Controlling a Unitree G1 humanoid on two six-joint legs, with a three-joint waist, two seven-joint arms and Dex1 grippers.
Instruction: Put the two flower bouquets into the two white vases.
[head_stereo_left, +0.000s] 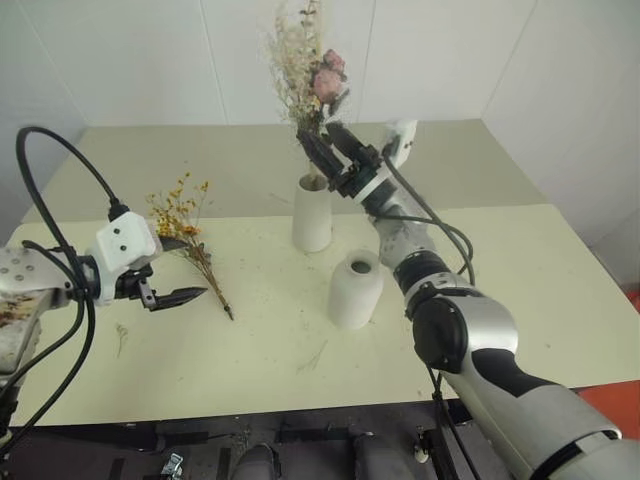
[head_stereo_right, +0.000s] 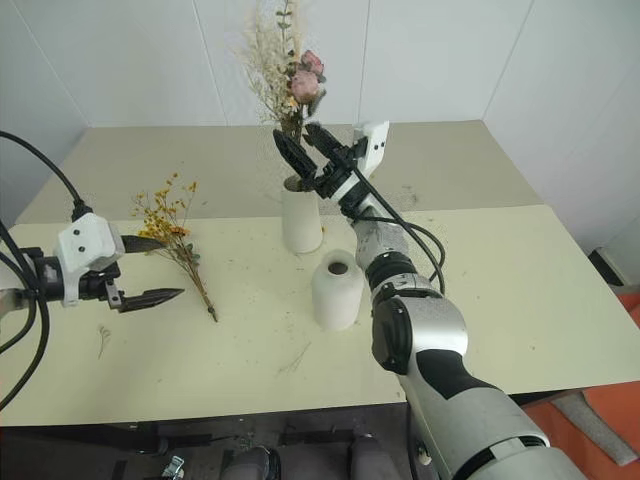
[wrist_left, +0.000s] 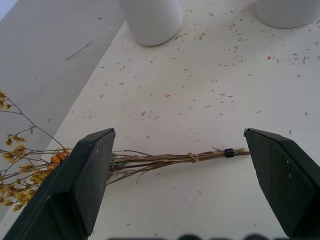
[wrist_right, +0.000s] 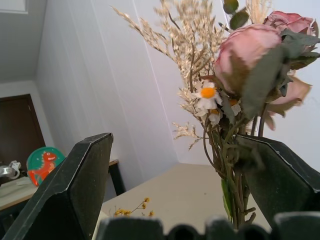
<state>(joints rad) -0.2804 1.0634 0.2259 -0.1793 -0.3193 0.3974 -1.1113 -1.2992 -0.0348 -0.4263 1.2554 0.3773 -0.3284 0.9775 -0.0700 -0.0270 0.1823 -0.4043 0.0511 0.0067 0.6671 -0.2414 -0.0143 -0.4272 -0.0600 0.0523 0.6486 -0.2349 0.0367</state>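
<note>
The cream-and-pink bouquet (head_stereo_left: 315, 70) stands upright in the tall slim white vase (head_stereo_left: 312, 215) at the table's middle. My right gripper (head_stereo_left: 318, 137) is raised just above that vase's mouth, open, with the stems (wrist_right: 235, 170) close beside one finger and not clamped. The shorter bottle-shaped white vase (head_stereo_left: 355, 290) stands nearer me, holding nothing. On the left, the yellow-orange bouquet (head_stereo_left: 185, 235) lies flat on the table. My left gripper (head_stereo_left: 183, 270) hovers open over its stems (wrist_left: 170, 160), one finger toward the flower heads and one toward the stem ends, without touching them.
The pale green table (head_stereo_left: 520, 280) is strewn with small dried plant bits (head_stereo_left: 312, 357). A seam runs across the tabletop (head_stereo_left: 480, 208) behind the vases. White walls close in at the back and the right side.
</note>
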